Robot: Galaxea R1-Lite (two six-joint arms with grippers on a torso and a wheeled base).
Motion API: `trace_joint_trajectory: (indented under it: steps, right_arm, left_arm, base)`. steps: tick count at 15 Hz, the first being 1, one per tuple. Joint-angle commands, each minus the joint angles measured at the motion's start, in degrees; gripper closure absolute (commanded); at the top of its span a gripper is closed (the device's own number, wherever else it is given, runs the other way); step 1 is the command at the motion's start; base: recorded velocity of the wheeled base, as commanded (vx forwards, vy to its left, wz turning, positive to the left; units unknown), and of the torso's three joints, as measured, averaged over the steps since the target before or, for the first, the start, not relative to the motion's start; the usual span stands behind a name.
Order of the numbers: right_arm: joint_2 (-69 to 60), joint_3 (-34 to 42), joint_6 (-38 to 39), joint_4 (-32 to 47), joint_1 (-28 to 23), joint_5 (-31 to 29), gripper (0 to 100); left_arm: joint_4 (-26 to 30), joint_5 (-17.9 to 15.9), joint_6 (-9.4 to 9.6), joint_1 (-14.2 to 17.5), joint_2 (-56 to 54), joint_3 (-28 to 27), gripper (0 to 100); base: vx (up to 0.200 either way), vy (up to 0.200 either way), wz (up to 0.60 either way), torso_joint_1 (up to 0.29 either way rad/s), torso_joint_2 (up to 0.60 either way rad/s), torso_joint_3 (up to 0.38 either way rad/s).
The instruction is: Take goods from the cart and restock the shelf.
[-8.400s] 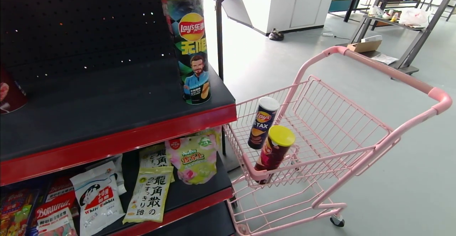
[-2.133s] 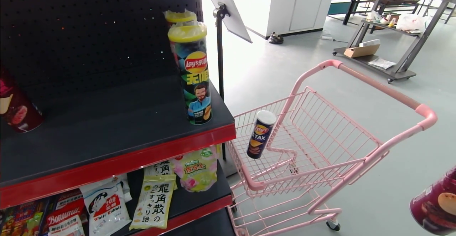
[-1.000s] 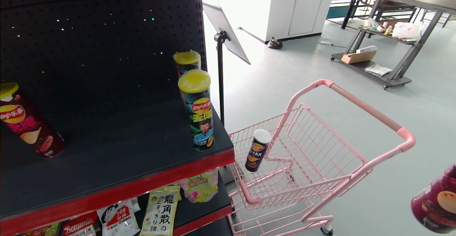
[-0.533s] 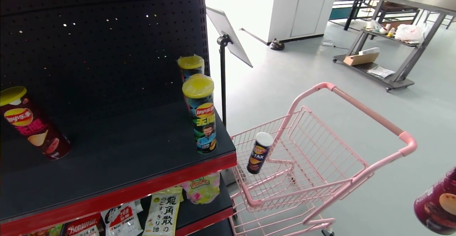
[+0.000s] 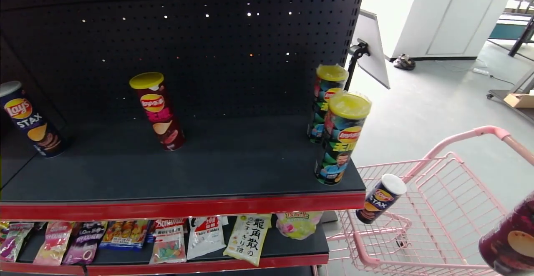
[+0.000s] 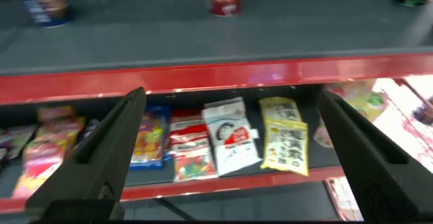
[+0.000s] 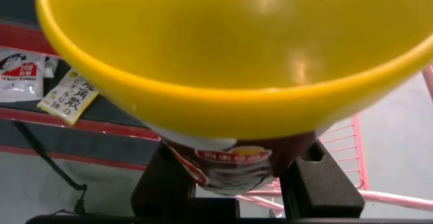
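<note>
Maroon chip can (image 7: pixel 230 61) is clamped upright in the right tool (image 7: pixel 237 176), low beside the cart (image 5: pixel 438 192), likely bound for the shelf (image 5: pixel 187 167) near the matching can (image 5: pixel 157 109). Left tool (image 6: pixel 231 95) is wide and empty.

Left gripper (image 6: pixel 230 94) — black, long, wedge-shaped; right gripper (image 7: pixel 245 180) — black, blocky

Head view, 4 o'clock: maroon can (image 5: pixel 508 242) cut off by the frame edge. Pink cart (image 5: pixel 442 184) likewise cut off, 3 to 5 o'clock. Rear green can (image 5: pixel 327 96), 2 o'clock, partly hidden behind front green can (image 5: pixel 342 142). Left wrist view: snack packets (image 6: pixel 226 143) blurred, print illegible.
</note>
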Motion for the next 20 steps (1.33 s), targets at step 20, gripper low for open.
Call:
trace_joint_trajectory:
  steps: [20]
  right_arm:
    - [-13.88, 5.08, 1.15, 0.25, -0.25, 12.62, 100]
  left_arm:
    - [0.06, -0.04, 0.07, -0.06, 0.02, 0.07, 0]
  base:
    - [0.000, 0.160, 0.00, 0.002, 0.00, 0.001]
